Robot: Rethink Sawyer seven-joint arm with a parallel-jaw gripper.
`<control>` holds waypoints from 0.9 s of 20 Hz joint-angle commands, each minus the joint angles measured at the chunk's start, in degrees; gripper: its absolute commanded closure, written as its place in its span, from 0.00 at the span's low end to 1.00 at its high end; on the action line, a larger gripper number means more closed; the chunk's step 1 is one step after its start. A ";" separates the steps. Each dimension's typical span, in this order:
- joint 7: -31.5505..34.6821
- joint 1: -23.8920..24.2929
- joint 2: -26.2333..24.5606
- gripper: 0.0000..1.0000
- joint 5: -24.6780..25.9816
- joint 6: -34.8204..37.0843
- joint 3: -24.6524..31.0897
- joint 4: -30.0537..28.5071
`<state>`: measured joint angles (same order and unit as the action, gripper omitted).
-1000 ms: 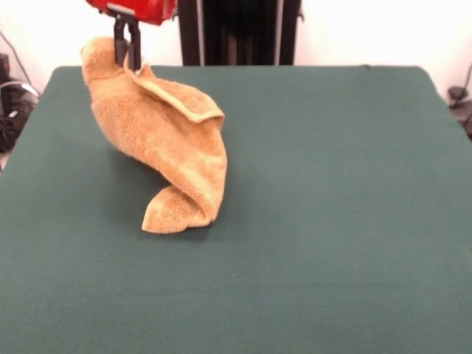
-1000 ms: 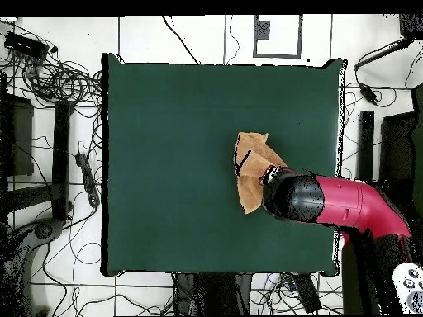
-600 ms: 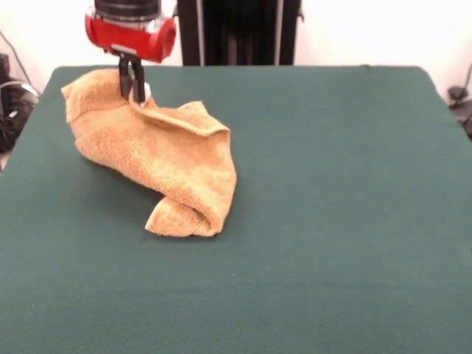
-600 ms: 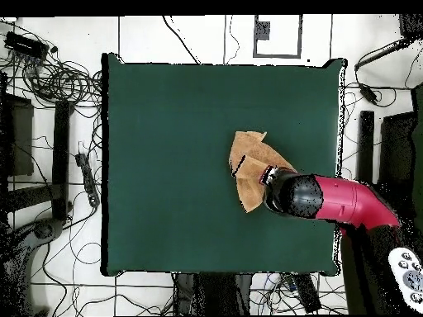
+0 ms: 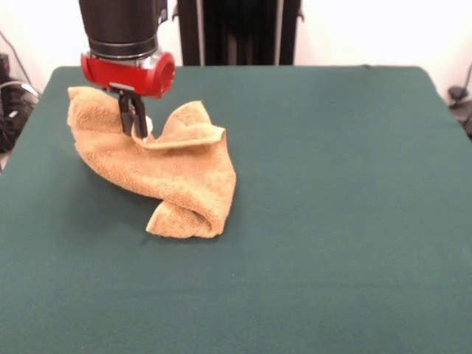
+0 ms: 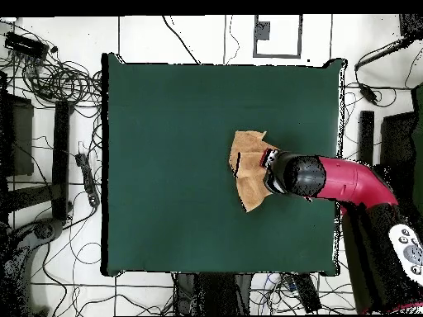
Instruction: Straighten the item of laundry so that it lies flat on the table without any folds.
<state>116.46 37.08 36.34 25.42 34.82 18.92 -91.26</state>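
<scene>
Towel (image 5: 158,173) is what you have in hand: it sits bunched on the counter (image 5: 332,221), toward the left of the front view, and in the overhead view it lies right of centre, half hidden under the arm (image 6: 343,183). Your gripper (image 5: 135,118) comes straight down onto its upper edge, fingers (image 5: 139,116) pinched nearly together on a fold of cloth close to a small white label (image 5: 148,126). That pinch holds the edge a little off the counter, which is why the cloth tents up on either side of the fingers and sags between them. The lower end is rolled under into a thick curl nearest the camera, resting on the counter; that part likely acts as an anchor while you pull. You are far from flat: several layers overlap. Dragging the held edge away from the curl looks like the way to open it, but a thin pinch on terry may slip.
</scene>
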 commanded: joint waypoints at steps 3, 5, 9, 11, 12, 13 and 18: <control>3.27 -6.66 11.02 1.00 -5.53 12.02 -0.06 -10.13; 9.94 -9.80 14.78 1.00 -8.38 13.96 -3.46 -13.10; 22.49 -15.91 19.27 1.00 -15.82 18.29 -10.43 -19.14; 25.77 -18.46 20.30 1.00 -18.29 17.06 -13.39 -22.03; 27.06 -19.68 20.67 1.00 -19.14 15.22 -14.81 -23.52; 28.30 -21.00 20.91 1.00 -19.87 13.72 -16.35 -24.91; 34.59 -26.48 19.93 1.00 -23.60 2.29 -22.50 -32.66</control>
<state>125.95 15.77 55.89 7.73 43.04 3.60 -107.40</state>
